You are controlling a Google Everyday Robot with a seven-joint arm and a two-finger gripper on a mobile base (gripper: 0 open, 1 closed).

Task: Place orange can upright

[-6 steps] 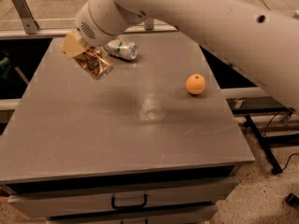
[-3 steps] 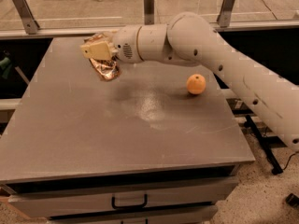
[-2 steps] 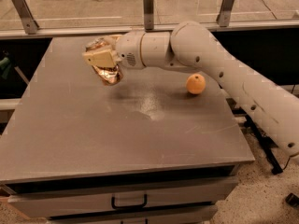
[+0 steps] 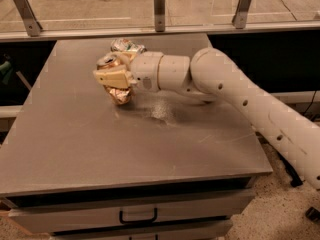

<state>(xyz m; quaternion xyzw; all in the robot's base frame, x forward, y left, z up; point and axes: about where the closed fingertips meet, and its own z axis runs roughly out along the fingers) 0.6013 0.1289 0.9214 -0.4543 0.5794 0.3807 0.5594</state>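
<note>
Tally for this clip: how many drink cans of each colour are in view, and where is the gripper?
Orange can: 1, clamped in the gripper over the back left part of the table.
Silver-and-green can: 1, on the table near its back edge, behind the gripper.
Total: 2 cans.

Probably a robotics lab: grey drawer bench, glass partition, white arm, jaws over bench's back, left of centre.
</note>
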